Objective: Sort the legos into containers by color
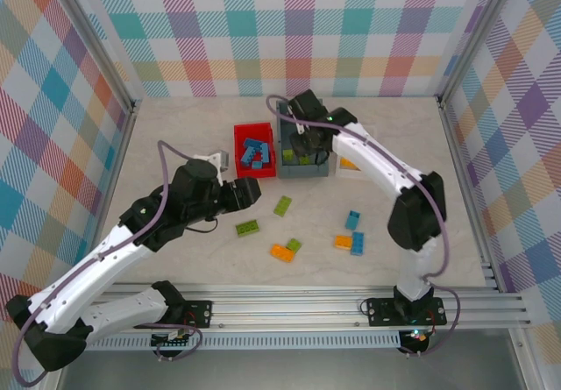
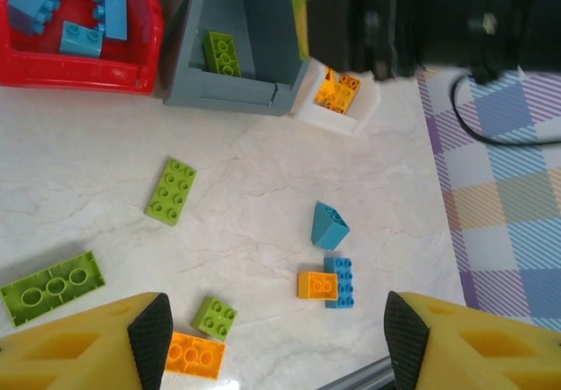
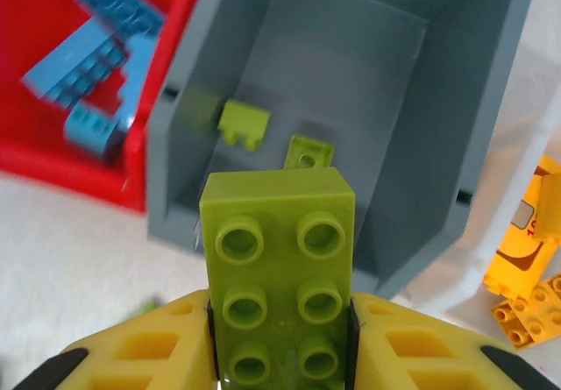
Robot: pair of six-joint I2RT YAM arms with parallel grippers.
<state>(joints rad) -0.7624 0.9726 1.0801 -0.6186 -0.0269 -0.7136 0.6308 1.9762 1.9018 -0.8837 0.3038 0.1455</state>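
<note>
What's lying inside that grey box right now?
Small lime green bricks lie on the floor of the grey box. Its near corner is hidden behind the larger green brick held in the right pincer.

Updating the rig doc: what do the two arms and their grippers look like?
The left arm and right arm have white shells, bulky black joints and black bases on a silver rail. A grey-purple cable loops along each. The left gripper and right gripper have chunky yellow fingers with recessed pockets; the left's end in black pads.
</note>
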